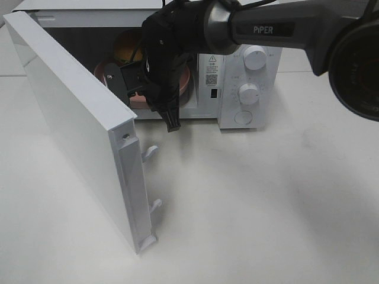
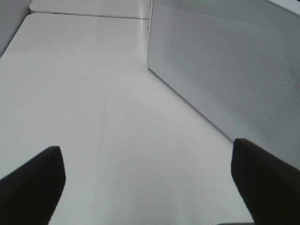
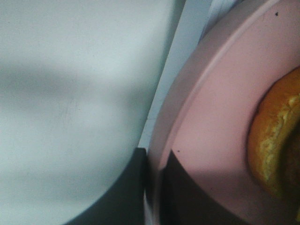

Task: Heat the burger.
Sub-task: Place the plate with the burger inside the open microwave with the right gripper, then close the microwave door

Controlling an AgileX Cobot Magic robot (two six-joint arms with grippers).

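Right wrist view shows the right claw (image 3: 152, 164) pinched shut on the rim of the pink plate (image 3: 206, 117), with the burger (image 3: 274, 140) sitting on that plate just past the tips, inside the open microwave (image 1: 249, 77). The left claw (image 2: 147, 180) hangs wide open and empty outside the door (image 1: 71, 118), much farther off. From up high the arm (image 1: 260, 29) hides most of the plate, so I cannot tell if it rests down.
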